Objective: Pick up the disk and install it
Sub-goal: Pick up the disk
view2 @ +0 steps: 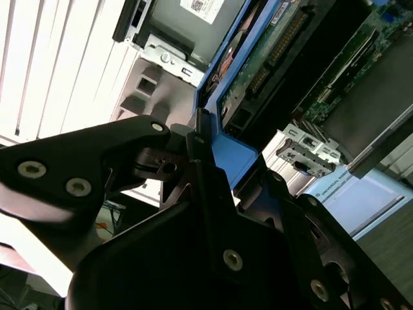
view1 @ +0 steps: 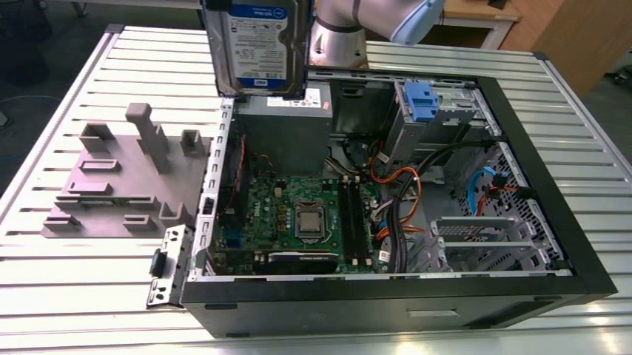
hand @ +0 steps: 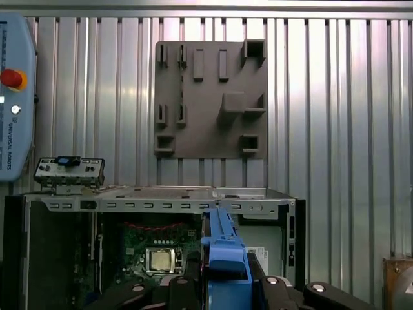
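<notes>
One hand (view2: 205,147) clamps the disk (view1: 259,52); exterior view shows its label (view1: 260,28).

The raised gripper (view2: 205,145) clamps the disk (view1: 254,44).

Robotics lab — slatted aluminium bench (view1: 558,111), grey fixture plate (view1: 109,194).

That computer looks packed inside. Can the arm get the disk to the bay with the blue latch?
Probably yes: the case lies open on top, the gripper holds the disk above it, and nothing covers the blue latch; the cables sit lower.
</notes>
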{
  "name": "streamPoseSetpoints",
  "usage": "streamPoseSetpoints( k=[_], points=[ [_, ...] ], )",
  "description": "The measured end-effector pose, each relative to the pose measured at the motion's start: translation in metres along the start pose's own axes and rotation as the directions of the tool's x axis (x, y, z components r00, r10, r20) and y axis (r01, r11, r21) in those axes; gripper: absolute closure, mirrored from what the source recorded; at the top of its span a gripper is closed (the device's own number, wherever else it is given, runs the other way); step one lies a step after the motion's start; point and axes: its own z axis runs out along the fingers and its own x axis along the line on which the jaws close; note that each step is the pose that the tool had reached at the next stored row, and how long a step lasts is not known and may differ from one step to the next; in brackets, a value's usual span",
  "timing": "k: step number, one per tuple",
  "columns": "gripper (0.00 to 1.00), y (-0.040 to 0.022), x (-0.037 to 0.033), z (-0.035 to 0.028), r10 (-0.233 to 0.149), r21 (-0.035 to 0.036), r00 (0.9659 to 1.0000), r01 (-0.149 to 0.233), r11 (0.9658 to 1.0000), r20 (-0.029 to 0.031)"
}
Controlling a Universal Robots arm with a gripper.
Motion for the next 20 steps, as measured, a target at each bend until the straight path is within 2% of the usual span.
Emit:
streamPoseSetpoints(
  k=[13,20],
  points=[
    [0.64,-0.0369,-0.0002,-0.0010,0.000,0.0000,1.0000,0.000,1.0000,0.0000],
    [0.64,-0.0442,-0.0003,-0.0012,0.000,0.0000,1.0000,0.000,1.0000,0.0001]
  ],
)
